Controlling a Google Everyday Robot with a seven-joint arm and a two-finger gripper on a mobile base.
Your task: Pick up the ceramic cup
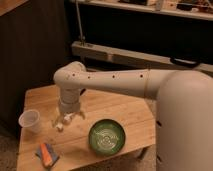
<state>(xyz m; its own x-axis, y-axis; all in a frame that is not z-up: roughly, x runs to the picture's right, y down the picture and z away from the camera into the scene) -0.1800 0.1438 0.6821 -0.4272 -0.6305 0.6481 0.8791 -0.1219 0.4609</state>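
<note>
The ceramic cup is small, whitish and tapered. It stands upright near the left edge of the wooden table. My gripper hangs from the white arm and points down over the table, a short way to the right of the cup and apart from it. Its fingers are spread and nothing is between them. The round green patterned bowl sits to the right of the gripper, near the table's front edge.
An orange and blue object lies at the table's front left corner. A dark wall and a metal rail run behind the table. My large white arm body fills the right side.
</note>
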